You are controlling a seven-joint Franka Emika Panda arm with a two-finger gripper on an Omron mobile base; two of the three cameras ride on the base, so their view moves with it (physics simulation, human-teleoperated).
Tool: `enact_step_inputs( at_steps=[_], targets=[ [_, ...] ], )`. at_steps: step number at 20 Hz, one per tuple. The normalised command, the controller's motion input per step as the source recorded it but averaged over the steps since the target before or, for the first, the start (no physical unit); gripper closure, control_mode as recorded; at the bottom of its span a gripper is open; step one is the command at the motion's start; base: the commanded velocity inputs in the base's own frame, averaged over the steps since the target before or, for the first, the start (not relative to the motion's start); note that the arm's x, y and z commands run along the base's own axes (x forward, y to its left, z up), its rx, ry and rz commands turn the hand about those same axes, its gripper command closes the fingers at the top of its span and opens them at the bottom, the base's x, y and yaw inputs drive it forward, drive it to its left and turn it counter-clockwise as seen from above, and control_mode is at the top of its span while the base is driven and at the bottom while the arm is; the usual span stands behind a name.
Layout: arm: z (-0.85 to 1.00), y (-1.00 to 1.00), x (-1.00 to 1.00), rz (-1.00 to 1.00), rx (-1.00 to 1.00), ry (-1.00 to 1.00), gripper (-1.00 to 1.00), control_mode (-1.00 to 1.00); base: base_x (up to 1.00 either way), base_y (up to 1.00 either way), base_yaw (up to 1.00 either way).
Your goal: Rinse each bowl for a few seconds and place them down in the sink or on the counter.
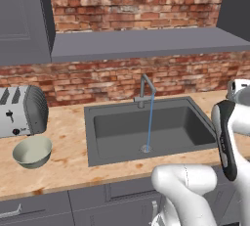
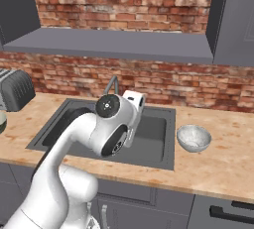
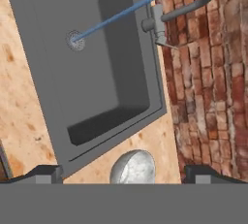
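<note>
A pale cream bowl (image 1: 31, 151) with a grey-green outside sits upright on the counter (image 1: 68, 142), left of the sink (image 1: 141, 127) and in front of the toaster. The grey-white speckled bowl (image 2: 194, 138) stands on the counter (image 2: 225, 163) just right of the sink (image 2: 155, 136). In the hand view this speckled bowl (image 3: 133, 167) lies low between my fingertips (image 3: 44, 173), beyond the sink's (image 3: 97, 72) end. My gripper (image 3: 123, 175) is open wide and holds nothing. A thin blue stream of water runs from the tap (image 1: 146, 89) to the drain (image 1: 145, 148).
A silver toaster (image 1: 22, 111) stands at the counter's far left, by the brick wall. A grey shelf (image 1: 146, 41) runs along the wall above the tap. My own white arm (image 2: 106, 129) hides part of the sink in the right base view.
</note>
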Motion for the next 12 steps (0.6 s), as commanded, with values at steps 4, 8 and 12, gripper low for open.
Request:
enact_step_inputs(
  at_steps=[4,8,12],
  targets=[
    [0.12,0.54,-0.19,0.07,-0.05,-0.01,-1.00,-1.00,0.00,0.00,0.00],
    [0.15,0.57,-0.10,0.06,-0.05,0.00,-1.00,-1.00,0.00,0.00,0.00],
    [0.15,0.62,-0.02,0.04,-0.05,-0.01,-1.00,-1.00,0.00,0.00,0.00]
  ],
)
